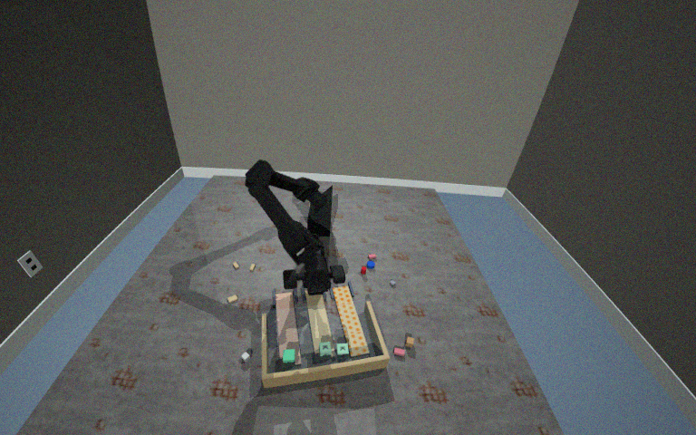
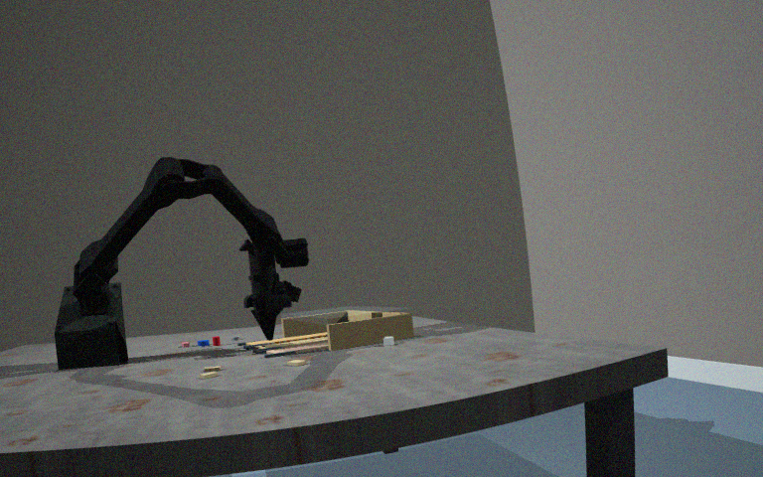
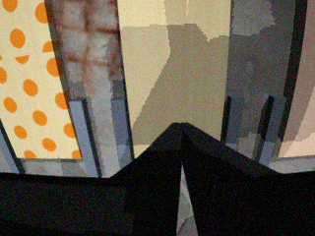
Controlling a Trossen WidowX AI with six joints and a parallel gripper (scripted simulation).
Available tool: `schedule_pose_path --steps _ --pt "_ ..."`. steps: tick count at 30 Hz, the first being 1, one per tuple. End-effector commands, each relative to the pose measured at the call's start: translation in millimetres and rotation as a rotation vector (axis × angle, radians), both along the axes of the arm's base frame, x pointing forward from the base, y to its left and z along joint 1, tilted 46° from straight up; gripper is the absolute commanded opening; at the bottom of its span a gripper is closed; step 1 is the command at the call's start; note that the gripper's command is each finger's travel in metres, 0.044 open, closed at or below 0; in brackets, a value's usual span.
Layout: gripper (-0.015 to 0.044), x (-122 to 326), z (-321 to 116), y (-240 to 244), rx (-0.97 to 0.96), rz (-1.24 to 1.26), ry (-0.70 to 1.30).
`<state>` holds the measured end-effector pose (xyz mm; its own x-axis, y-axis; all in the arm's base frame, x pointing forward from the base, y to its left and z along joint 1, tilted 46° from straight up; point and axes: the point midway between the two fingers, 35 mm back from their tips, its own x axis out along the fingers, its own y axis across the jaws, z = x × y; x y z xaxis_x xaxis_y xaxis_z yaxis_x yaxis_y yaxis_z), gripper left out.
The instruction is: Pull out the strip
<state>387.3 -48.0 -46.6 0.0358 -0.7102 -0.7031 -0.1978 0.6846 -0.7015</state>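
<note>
Three strips lie side by side: a pink one (image 1: 285, 317) (image 3: 307, 113), a plain cream one (image 1: 316, 315) (image 3: 197, 88) and an orange-dotted one (image 1: 349, 317) (image 3: 34, 64). A pale teal cube (image 1: 325, 348) with a dark mark is at the cream strip's far end. A similar marked cube (image 1: 342, 349) stands between the cream and dotted strips. A plain green cube (image 1: 288, 355) is at the pink strip's end. My gripper (image 2: 269, 338) (image 3: 180, 130) is shut and empty, pointing down over the cream strip's near end. Whether its tips touch the strip is unclear.
A low wooden wall (image 1: 323, 372) (image 2: 371, 331) encloses the cube ends on three sides. Thin blue-grey rails (image 3: 85, 138) flank the strips' near ends. Small blocks lie around, among them a red one (image 1: 362, 269) (image 2: 216, 341) and a white one (image 1: 246, 355) (image 2: 388, 341).
</note>
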Motion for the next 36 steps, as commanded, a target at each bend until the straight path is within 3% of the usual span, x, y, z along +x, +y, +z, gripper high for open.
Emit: schedule_pose_path --steps 1,36 --pt "0.0 -2.2 -7.5 -5.8 -0.006 0.004 0.011" --pt "0.0 -2.6 -10.8 -9.8 -0.006 0.004 0.011"
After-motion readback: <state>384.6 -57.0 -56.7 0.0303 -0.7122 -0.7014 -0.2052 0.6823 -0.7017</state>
